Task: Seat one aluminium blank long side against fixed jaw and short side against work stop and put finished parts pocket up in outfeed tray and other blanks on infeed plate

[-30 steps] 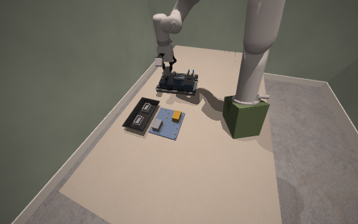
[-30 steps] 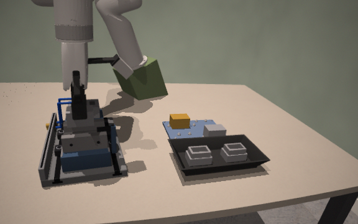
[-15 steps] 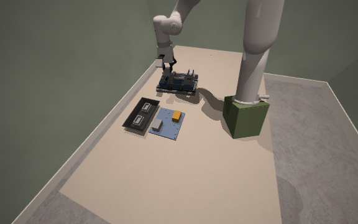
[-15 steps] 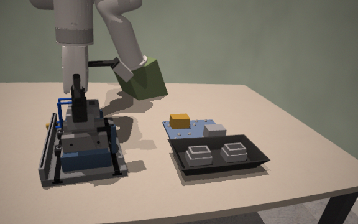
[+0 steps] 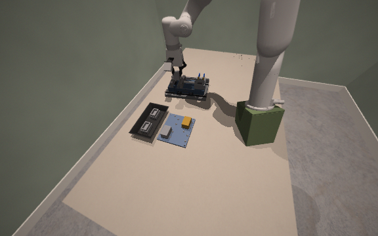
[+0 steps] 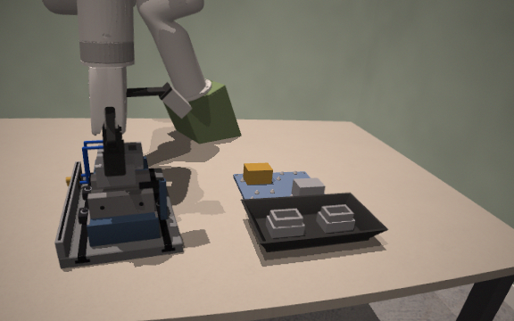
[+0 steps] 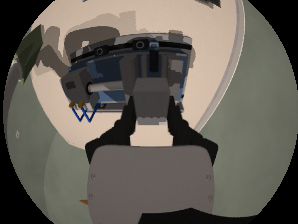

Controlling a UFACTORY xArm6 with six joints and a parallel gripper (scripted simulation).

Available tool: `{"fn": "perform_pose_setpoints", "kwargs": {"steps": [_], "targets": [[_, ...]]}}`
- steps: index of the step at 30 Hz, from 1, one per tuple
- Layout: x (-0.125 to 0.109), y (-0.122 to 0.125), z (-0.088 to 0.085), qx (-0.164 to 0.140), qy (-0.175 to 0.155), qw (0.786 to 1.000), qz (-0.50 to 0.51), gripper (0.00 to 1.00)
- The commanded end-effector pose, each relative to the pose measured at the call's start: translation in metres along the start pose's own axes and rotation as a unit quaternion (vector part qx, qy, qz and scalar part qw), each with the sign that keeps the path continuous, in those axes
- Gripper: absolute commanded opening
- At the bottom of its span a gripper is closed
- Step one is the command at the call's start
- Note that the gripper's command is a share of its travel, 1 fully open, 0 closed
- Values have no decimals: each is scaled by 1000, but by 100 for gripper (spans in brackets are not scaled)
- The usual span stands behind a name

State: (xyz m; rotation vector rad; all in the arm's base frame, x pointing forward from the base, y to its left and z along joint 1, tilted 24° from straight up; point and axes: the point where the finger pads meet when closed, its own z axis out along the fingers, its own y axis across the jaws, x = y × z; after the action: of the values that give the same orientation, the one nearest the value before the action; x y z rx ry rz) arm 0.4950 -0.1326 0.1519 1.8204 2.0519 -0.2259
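My gripper is shut on a grey aluminium blank and holds it down at the blue and grey vise, at the end away from the blue hoses; the vise also shows in the top view. I cannot tell whether the blank rests on the low bars. In the wrist view the fingers clamp the blank's two sides just over the vise. A second aluminium blank and a brass blank lie flat on the blue infeed plate. Two finished parts sit pocket up in the black outfeed tray.
The arm's green base block stands right of the vise. The tray and infeed plate lie side by side in front of the vise. A low wall edge runs along the table's left side.
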Motion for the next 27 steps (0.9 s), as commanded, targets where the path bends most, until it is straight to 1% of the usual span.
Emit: {"fn": "perform_pose_setpoints", "kwargs": {"steps": [1,27], "targets": [[-1,1,-2,-2,0,1000,0,0],[-1,1,1,-2,-1,1000,0,0]]}}
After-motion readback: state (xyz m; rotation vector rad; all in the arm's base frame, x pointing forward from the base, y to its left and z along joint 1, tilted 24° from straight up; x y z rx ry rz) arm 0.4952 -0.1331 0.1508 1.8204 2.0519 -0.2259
